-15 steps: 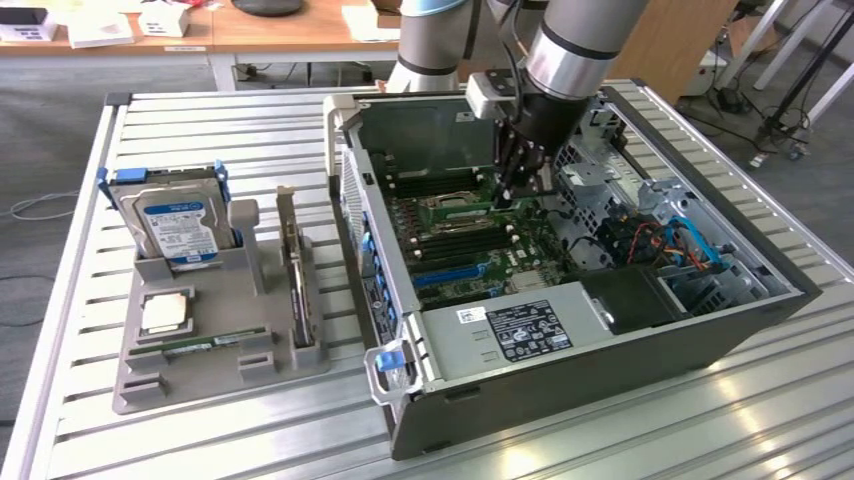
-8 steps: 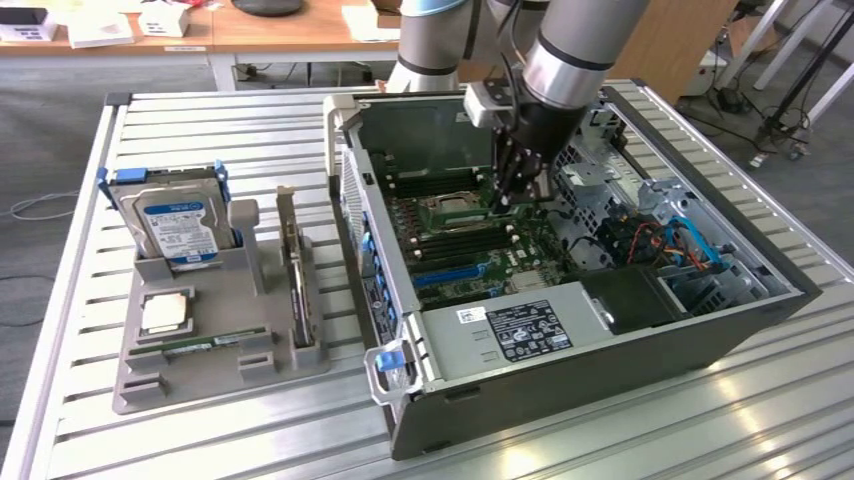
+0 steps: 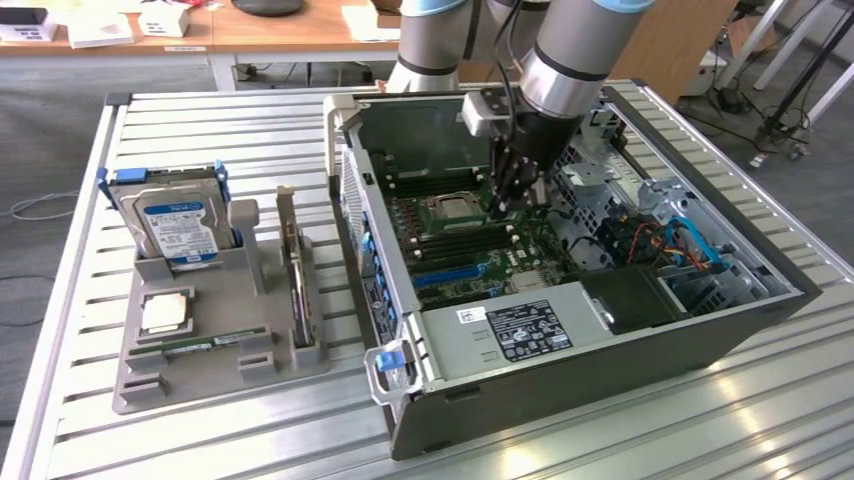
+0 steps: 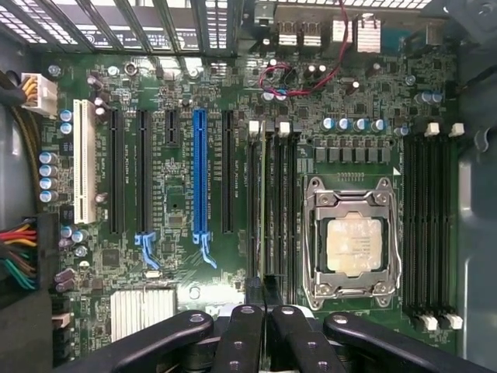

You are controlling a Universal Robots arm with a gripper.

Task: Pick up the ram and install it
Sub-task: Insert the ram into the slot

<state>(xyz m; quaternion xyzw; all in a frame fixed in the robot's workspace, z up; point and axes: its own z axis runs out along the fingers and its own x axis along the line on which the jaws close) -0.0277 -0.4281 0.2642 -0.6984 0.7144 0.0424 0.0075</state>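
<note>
Slatted metal table (image 3: pixel 240 430) in an office, open computer case (image 3: pixel 601 370) on it, gripper (image 4: pixel 265 309) with jaws narrow on the ram (image 4: pixel 261 210), long axis along the memory slots (image 4: pixel 279 202)

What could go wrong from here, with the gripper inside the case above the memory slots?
1. The shut gripper holds what looks like the ram, edge-on above the slots beside the processor. If the ram is off line, pushing down may bend it or strain the slot's white clip.
2. The fingers are close to the processor's metal frame; sideways drift could strike it.
</note>
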